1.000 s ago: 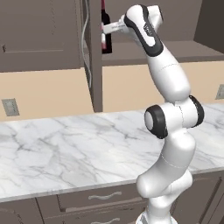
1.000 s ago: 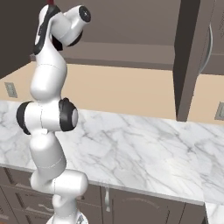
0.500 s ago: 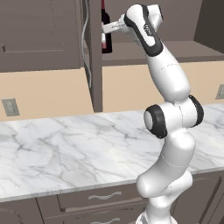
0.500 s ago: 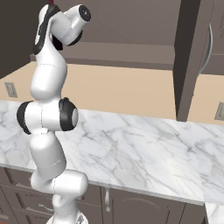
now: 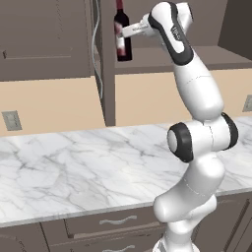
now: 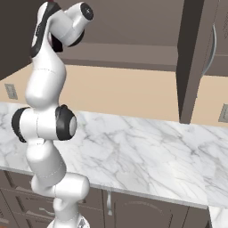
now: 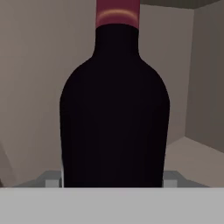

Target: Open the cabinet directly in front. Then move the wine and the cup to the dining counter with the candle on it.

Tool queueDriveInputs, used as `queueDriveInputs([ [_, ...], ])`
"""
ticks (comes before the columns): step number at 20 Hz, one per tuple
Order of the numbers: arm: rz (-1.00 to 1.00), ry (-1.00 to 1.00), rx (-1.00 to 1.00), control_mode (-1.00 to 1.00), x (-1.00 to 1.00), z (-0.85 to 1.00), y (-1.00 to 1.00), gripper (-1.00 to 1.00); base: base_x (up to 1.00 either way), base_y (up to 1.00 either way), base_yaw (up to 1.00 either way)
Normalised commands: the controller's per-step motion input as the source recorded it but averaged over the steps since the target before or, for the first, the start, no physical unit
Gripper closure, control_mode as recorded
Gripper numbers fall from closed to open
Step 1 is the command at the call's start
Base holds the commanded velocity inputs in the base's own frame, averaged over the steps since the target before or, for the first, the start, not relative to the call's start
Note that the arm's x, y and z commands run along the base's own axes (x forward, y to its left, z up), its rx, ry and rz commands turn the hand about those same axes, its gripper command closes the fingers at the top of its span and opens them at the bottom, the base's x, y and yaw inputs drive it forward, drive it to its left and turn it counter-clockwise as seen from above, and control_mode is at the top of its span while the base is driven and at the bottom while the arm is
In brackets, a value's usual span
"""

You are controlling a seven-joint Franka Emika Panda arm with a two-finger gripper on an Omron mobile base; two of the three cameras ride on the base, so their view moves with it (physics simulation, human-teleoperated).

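Note:
The cabinet [image 5: 206, 29] stands open, its left door [image 5: 100, 59] swung out edge-on with the curved silver handle [image 5: 96, 29]. Its right door [image 6: 195, 58] also stands out over the worktop. The wine [image 5: 122, 37], a dark bottle with a red foil neck, is upright at the left of the cabinet shelf. My gripper [image 5: 125, 33] reaches in from the right and is shut on its body. In the hand view the wine [image 7: 114, 109] is very close, with a grey fingertip [image 7: 52, 179] at each side of its body. The cup and the dining counter are out of view.
Below the cabinet runs the long marble worktop [image 5: 74, 167] with a beige backsplash [image 6: 120, 93]. Wall outlets [image 5: 10, 119] [image 6: 224, 112] sit on the backsplash. Drawers with short handles [image 5: 118, 220] lie under the worktop. The open right door overhangs the worktop at hand height.
The wine and the gripper have shifted slightly upward and to the right at the shelf. The base views have not shifted.

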Motion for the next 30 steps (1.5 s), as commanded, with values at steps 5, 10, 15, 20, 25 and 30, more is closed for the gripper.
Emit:
queueDriveInputs([
  [5,0.00,0.15,0.00,-1.00,-0.64,0.00,-0.12,1.00,0.00,0.00,0.00],
  [10,0.00,0.22,0.01,-1.00,-0.96,-0.15,-0.22,1.00,0.00,0.00,0.00],
  [15,0.00,0.07,0.02,-1.00,-1.00,-0.51,-0.32,1.00,0.00,0.00,0.00],
  [20,0.00,-0.03,0.00,-1.00,-1.00,-0.93,-0.27,1.00,0.00,0.00,0.00],
  [25,0.10,-0.17,0.03,-1.00,-1.00,-0.67,-0.13,1.00,0.00,0.00,0.00],
  [30,0.10,-0.33,0.05,-1.00,-1.00,-0.38,-0.23,1.00,0.00,0.00,0.00],
])
